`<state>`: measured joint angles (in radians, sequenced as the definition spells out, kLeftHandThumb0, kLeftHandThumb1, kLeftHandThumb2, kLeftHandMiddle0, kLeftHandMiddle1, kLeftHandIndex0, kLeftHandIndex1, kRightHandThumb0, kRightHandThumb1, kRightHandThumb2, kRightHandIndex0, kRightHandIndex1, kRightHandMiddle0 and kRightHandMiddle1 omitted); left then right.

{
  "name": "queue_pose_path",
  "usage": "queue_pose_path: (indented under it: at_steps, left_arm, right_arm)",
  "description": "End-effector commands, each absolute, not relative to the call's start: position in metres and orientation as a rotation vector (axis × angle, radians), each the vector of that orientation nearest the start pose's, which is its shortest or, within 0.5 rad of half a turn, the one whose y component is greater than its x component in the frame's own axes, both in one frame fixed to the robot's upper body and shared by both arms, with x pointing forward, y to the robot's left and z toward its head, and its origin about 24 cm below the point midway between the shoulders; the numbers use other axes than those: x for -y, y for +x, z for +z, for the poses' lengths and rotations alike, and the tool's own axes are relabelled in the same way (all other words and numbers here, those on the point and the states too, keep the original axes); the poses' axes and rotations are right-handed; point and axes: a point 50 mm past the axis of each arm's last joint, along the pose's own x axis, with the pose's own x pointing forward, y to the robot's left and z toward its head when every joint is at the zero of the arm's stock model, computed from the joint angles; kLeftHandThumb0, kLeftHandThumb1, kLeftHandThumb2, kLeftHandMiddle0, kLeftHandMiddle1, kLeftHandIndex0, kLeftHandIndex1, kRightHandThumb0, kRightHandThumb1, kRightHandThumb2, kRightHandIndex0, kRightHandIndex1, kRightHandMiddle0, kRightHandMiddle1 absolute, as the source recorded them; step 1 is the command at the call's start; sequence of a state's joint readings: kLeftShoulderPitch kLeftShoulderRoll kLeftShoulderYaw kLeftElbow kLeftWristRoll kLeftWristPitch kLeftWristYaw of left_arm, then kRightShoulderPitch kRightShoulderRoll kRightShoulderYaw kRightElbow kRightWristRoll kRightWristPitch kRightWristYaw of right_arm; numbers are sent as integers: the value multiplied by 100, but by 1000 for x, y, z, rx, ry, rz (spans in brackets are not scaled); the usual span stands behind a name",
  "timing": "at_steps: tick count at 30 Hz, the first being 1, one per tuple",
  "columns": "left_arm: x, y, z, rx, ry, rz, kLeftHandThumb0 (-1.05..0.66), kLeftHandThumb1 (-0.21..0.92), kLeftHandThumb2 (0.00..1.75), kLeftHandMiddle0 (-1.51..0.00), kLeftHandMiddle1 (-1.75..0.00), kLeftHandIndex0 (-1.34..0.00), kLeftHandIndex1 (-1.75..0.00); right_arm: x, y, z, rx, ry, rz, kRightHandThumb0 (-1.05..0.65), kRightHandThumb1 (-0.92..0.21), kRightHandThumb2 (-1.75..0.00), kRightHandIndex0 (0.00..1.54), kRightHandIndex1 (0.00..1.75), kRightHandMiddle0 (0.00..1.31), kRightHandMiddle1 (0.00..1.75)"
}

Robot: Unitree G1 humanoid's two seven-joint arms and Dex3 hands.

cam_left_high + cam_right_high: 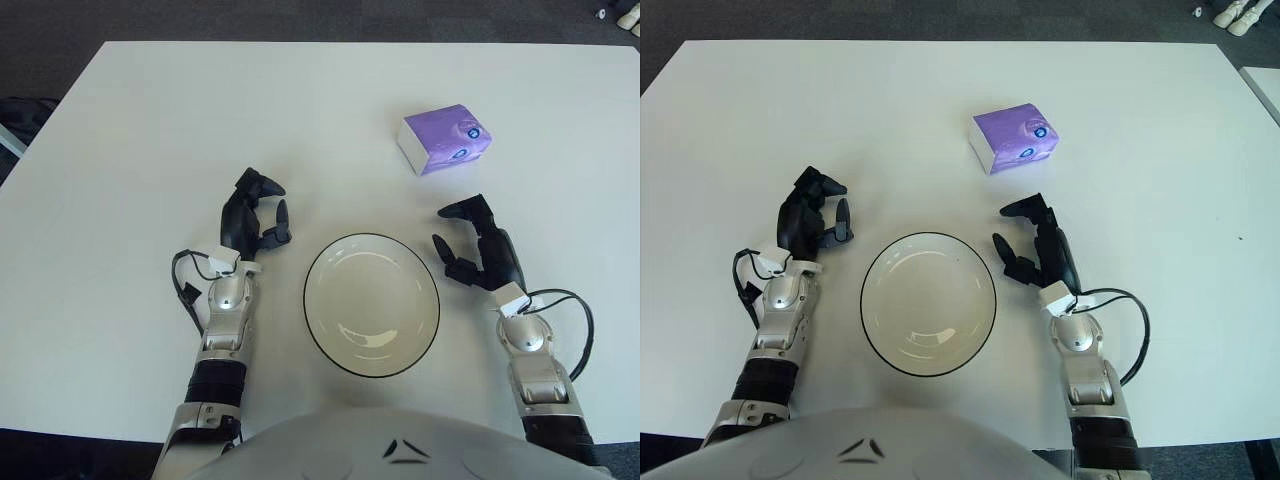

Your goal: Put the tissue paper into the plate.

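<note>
A purple pack of tissue paper (443, 139) lies on the white table, right of centre toward the far edge. Nearer me stands a white plate (371, 303) with a dark rim, and nothing lies in it. My right hand (478, 245) hovers just right of the plate and short of the pack, its fingers spread and holding nothing. My left hand (253, 215) shows left of the plate, fingers loosely curled around nothing.
The white table (150, 130) fills the view, with dark floor beyond its far edge. Cables loop beside both wrists (572, 330). Something white (628, 12) lies on the floor at the top right corner.
</note>
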<state>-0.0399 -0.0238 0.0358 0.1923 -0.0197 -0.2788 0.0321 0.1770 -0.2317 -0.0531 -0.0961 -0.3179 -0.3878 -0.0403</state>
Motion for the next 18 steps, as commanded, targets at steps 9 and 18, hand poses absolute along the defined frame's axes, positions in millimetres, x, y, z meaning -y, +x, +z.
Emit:
queue_pose_path:
  at_steps: [9, 18]
  left_arm:
    - [-155, 238, -9, -64, -45, 84, -45, 39, 124, -99, -175, -55, -175]
    - [-155, 239, -9, -57, -37, 86, -46, 38, 124, -99, -175, -56, -175]
  right_arm:
    - [213, 219, 88, 405, -760, 6, -102, -83, -58, 0, 14, 0, 38]
    - [221, 231, 112, 482, -880, 33, -105, -89, -50, 0, 0, 0, 2]
